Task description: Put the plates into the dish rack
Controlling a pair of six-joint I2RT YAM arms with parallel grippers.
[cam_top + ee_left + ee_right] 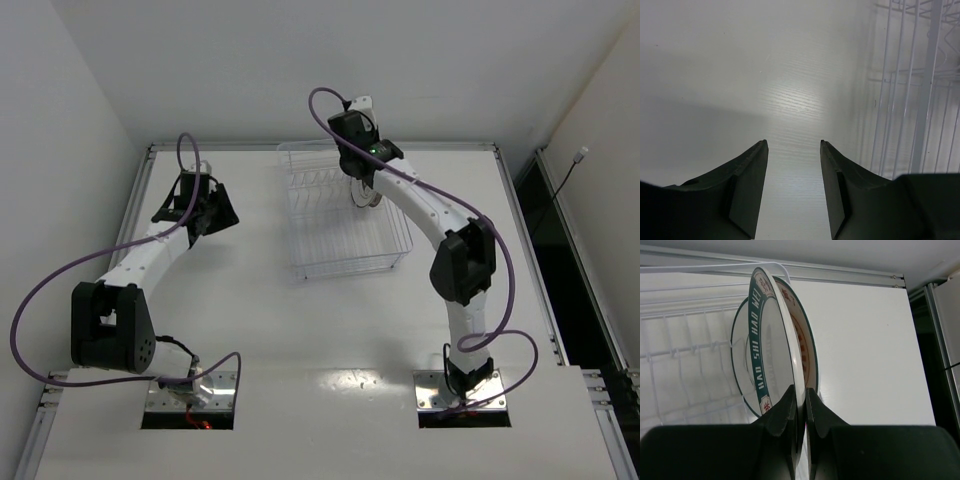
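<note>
The dish rack of white wire stands at the far middle of the table. My right gripper is shut on the white rim of an upright plate with a blue-green lettered band, over the rack's far right part. Close on its right stands a plate with an orange pattern. To its left a white plate with a thin dark rim stands among the rack wires. My left gripper hangs open and empty over bare table, left of the rack, and shows in the top view.
A metal rail runs along the table's far edge. A dark gap lies beyond the table's right edge. White walls close in the left and back sides.
</note>
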